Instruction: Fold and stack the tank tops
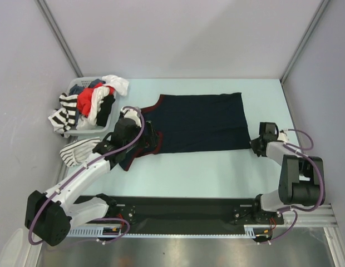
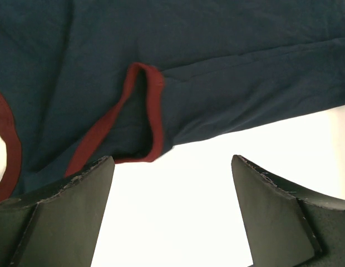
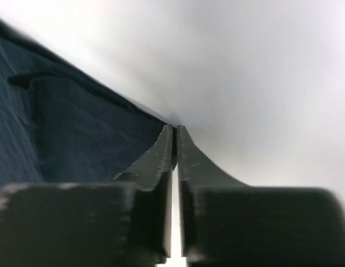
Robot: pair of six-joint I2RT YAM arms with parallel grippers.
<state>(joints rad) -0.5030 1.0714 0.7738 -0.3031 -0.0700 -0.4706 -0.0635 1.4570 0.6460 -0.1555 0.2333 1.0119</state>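
Note:
The dark navy tank top (image 1: 200, 122) lies spread flat across the middle of the table, with maroon trim (image 2: 153, 111) round its armhole. My left gripper (image 1: 149, 138) hovers open at the top's near left edge. In the left wrist view the gripper (image 2: 172, 161) has only bare table between its fingers, just short of the trim. My right gripper (image 1: 254, 146) sits at the near right corner of the top. Its jaws (image 3: 174, 129) are shut on the edge of the navy cloth (image 3: 78, 133). The white striped tank top (image 1: 78, 151) lies crumpled at the table's left edge.
A white basket (image 1: 78, 82) heaped with red, white and black-striped clothes stands at the back left, spilling over its side. Grey walls close in the table at the back and on both sides. The arms' black base rail (image 1: 178, 214) runs along the near edge.

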